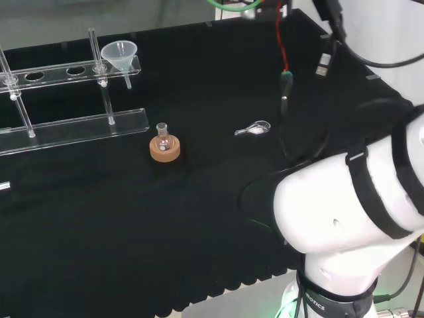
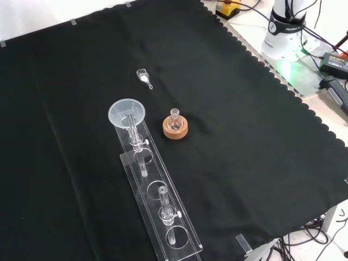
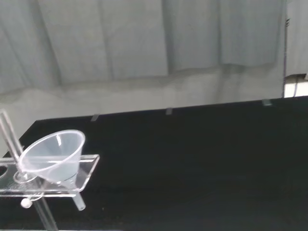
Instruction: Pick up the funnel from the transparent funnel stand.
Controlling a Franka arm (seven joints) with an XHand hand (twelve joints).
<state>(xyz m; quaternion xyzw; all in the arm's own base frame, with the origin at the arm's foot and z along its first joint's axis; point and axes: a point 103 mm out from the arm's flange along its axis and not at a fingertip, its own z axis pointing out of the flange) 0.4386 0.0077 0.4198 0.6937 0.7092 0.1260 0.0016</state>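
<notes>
Approach step, by my read: funnel (image 1: 120,53) not yet picked, seated in the end hole of the clear funnel stand (image 1: 73,126), stem hanging below the top rail. Can't tell the hand's state. Small flask on cork ring (image 1: 165,149) sits near the stand on the surface. Next: hand comes over the funnel rim w/o knocking the rods, then lifts straight up.

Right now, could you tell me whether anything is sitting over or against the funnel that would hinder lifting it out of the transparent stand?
Nothing visible does: the funnel sits uncovered in the end hole of the stand.
</notes>
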